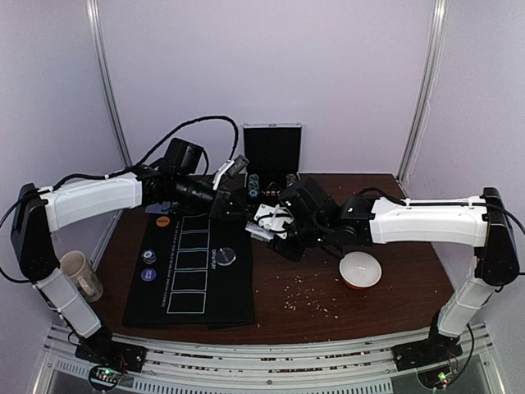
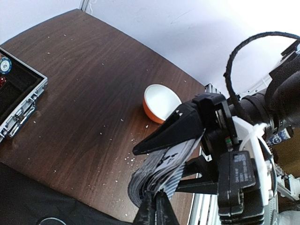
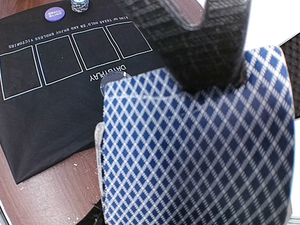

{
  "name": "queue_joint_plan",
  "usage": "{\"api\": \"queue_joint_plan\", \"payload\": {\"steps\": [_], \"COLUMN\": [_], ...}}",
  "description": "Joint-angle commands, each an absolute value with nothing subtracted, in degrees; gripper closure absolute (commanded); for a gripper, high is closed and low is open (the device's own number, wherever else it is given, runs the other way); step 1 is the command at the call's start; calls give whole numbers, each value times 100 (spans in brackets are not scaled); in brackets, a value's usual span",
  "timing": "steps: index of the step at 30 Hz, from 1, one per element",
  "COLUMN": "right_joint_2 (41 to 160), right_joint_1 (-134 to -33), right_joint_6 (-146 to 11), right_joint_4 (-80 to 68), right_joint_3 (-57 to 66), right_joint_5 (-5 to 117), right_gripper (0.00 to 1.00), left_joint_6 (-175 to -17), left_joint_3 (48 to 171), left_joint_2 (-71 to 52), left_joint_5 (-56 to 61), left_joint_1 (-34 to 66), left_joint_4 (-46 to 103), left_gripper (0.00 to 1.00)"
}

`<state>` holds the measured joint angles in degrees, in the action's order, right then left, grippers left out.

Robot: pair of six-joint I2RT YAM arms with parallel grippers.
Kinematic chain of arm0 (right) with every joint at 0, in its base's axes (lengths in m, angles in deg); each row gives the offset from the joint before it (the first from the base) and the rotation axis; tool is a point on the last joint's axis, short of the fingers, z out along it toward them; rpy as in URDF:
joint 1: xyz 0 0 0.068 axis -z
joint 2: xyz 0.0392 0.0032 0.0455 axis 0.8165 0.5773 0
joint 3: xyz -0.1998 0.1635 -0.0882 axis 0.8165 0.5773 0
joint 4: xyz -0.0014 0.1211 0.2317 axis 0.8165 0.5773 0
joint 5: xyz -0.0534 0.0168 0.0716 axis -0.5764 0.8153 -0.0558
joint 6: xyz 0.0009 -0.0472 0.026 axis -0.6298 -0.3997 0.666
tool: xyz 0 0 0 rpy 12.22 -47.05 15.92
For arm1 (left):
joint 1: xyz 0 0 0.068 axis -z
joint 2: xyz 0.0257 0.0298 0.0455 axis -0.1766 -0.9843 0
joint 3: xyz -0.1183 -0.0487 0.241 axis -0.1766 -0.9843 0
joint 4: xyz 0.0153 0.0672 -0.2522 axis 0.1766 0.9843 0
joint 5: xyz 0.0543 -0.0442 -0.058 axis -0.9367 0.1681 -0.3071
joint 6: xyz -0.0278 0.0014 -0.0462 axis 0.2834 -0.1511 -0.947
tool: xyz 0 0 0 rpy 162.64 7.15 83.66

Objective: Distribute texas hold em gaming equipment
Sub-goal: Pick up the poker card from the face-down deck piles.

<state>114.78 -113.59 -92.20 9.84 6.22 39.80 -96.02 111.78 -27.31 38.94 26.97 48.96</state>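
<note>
Right tool (image 2: 157,164): reaches left, clamped on cards (image 3: 197,159), raised above surface (image 1: 385,308).
Left tool (image 2: 154,212): reaches right, pinches the cards' edge.
Around: mat (image 1: 189,295) just left; bowl (image 1: 361,269) nearby, right.

We're in a robot lab cell here: plain white panel walls (image 1: 328,66), metal frame posts (image 1: 107,82), slotted aluminium rails (image 1: 262,359) fronting a brown worktop (image 1: 385,308).

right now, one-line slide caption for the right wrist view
right gripper clamps a blue diamond-backed deck over the edge of the black mat, small blind button and chip stack beyond
</note>
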Motion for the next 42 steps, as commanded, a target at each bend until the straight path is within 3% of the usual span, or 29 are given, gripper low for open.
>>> {"api": "queue_joint_plan", "payload": {"steps": [1,7,11,14,34,42], "right_joint_2": [11393,11391,11387,11367,11102,11013], "right_joint_1": [-11338,-11336,-11333,-11320,-11115,-11004], "right_joint_6": [-9154,-9144,-9149,-9144,-9040,-9054], "right_joint_4": [924,907,907,915,858,862], "right_joint_3": [552,569,555,567,906,1064], "right_joint_5": [3955,3979,3974,3964,3904,3924], "right_gripper": [49,49,49,49,50,50], "left_joint_6": [-9518,-9390,-9377,-9326,-9596,-9593], "left_joint_3": [11167,11070,11087,11087,11025,10947], "left_joint_2": [-2661,-2711,-2838,-2795,-2453,-1993], "left_joint_5": [4241,4025,4123,4078,4545,4471], "left_joint_1": [2660,2661,2665,2665,2291,1570], "left_joint_4": [4753,4797,4858,4883,4684,6024], "left_gripper": [97,86,88,100,100,100]}}
